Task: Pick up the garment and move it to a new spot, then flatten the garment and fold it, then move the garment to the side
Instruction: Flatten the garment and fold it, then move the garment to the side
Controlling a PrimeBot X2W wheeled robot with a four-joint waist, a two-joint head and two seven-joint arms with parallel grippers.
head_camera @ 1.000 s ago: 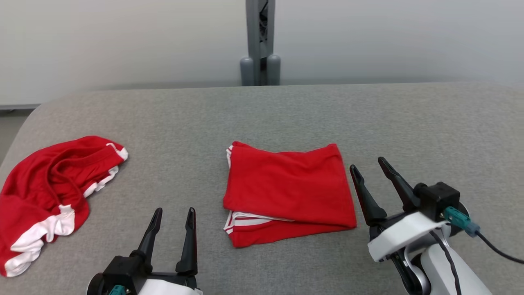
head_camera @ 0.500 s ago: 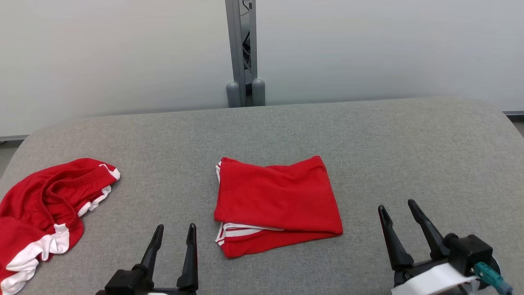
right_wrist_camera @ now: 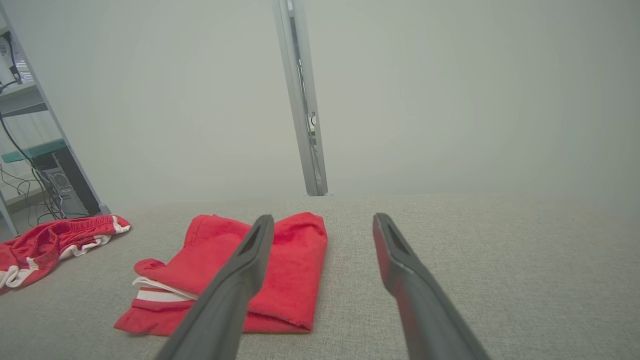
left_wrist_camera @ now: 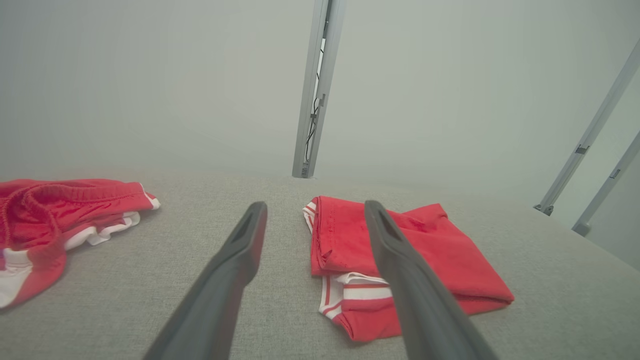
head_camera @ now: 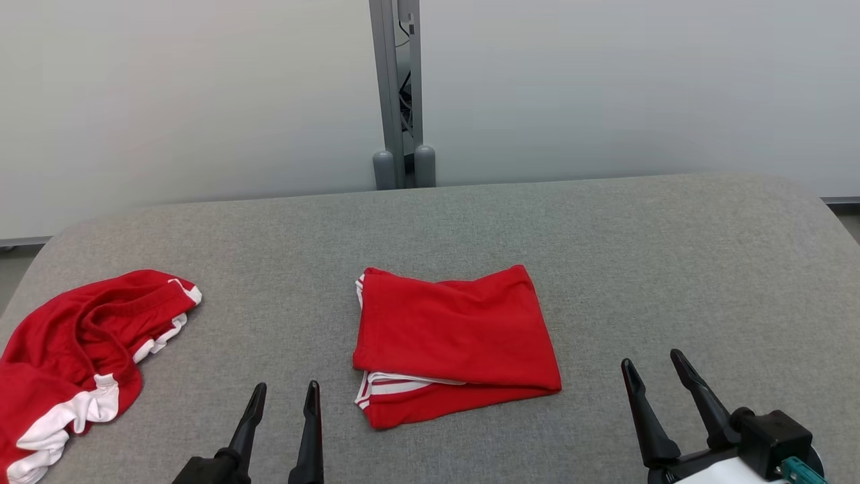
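Head view: a folded red cloth garment with white stripes (head_camera: 457, 339) lies flat in the middle of the grey fabric-covered table (head_camera: 605, 235). The left gripper (head_camera: 285, 388) and right gripper (head_camera: 652, 359) flank it without touching. A crumpled red-and-white garment (head_camera: 74, 336) sits at the far left.

Left wrist view: jaws spread wide, empty.

Right wrist view: jaws spread wide, holding nothing.

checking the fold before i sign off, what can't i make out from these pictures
- Folded garment: inner layers and underside, hidden by its own top layer in all views.
- Crumpled garment: near end cut off by the head view's left and bottom edges.
- Left gripper: body cut off by the head view's bottom edge.
- Shelf: contents too small and blurred in the right wrist view.
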